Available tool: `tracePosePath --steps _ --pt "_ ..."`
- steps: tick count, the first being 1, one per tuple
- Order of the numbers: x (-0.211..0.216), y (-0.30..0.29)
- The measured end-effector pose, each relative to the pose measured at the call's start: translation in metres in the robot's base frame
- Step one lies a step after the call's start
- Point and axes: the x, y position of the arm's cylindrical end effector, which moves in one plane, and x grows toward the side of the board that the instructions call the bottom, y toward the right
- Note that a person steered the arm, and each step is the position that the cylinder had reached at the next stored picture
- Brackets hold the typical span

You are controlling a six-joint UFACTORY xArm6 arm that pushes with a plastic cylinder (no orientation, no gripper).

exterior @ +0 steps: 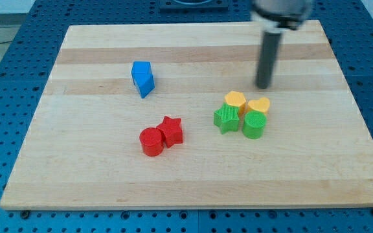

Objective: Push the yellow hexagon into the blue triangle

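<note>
Pale matt wooden board [109, 175], blue perforated metal table [5, 58], ribbed plastic green blocks [254, 124].

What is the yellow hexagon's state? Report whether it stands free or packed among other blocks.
Packed: the yellow hexagon touches the green star and yellow heart. My tip is just above-right, apart.

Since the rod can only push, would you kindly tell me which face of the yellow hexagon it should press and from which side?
Press the yellow hexagon on its face toward the view's right, slightly from below, driving it left toward the blue triangle. My tip sits up and right of it. The yellow heart crowds that side and the green star touches below, so approach narrowly.
</note>
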Motion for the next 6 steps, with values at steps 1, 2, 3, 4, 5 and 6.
tracePosePath --steps 1,2,3,4,5,6 --pt "0.039 0.056" --pt "0.094 0.042" --pt "0.105 -0.001" --pt "0.091 -0.018" --pt "0.081 -0.041" --pt "0.074 -0.068"
